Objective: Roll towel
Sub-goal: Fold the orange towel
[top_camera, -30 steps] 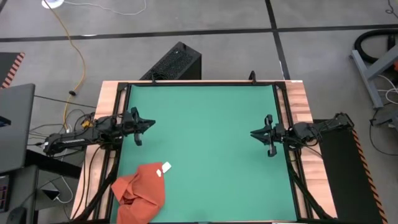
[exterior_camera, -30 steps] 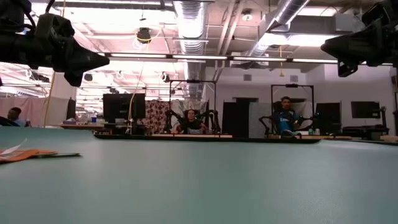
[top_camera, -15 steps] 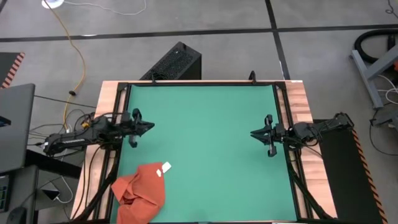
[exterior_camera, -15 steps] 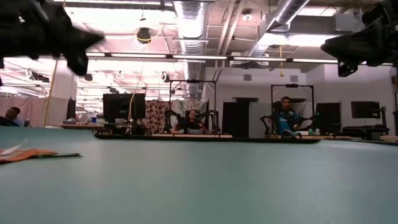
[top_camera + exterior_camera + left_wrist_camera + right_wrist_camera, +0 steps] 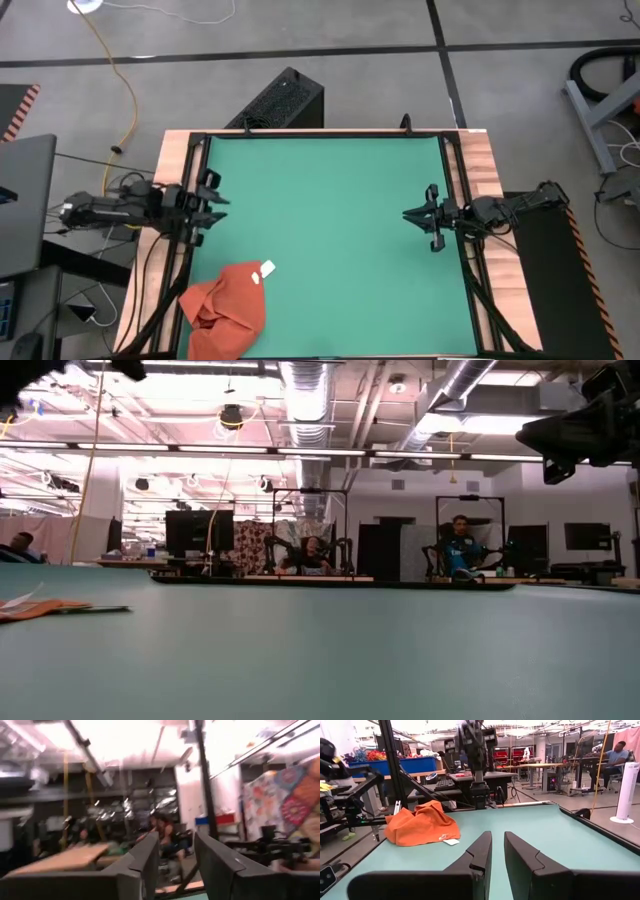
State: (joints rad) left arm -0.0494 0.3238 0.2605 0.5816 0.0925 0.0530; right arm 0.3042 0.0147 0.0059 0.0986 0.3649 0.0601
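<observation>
The left gripper (image 5: 207,203) hangs at the left edge of the green worktop (image 5: 330,230), raised well clear of the towel (image 5: 225,308), its fingers spread a little with a gap between them in its wrist view. The right gripper (image 5: 428,216) waits at the opposite edge, far from the towel, its fingers close together with only a narrow slit showing. The towel, rust-orange with a small white tag (image 5: 266,268), lies crumpled in a heap in the worktop's near-left corner, part of it reaching over the edge. Nothing is rolled yet; the cloth probably has to be pulled further onto the mat and spread flat before any roll can start, and a low pinch on one outer edge, not on the bunched middle, looks the better hold. The mat looks smooth and even, so the cloth may slide. Beyond the towel the room is a wide workshop with ceiling ducts, other rigs and seated people (image 5: 460,548).
</observation>
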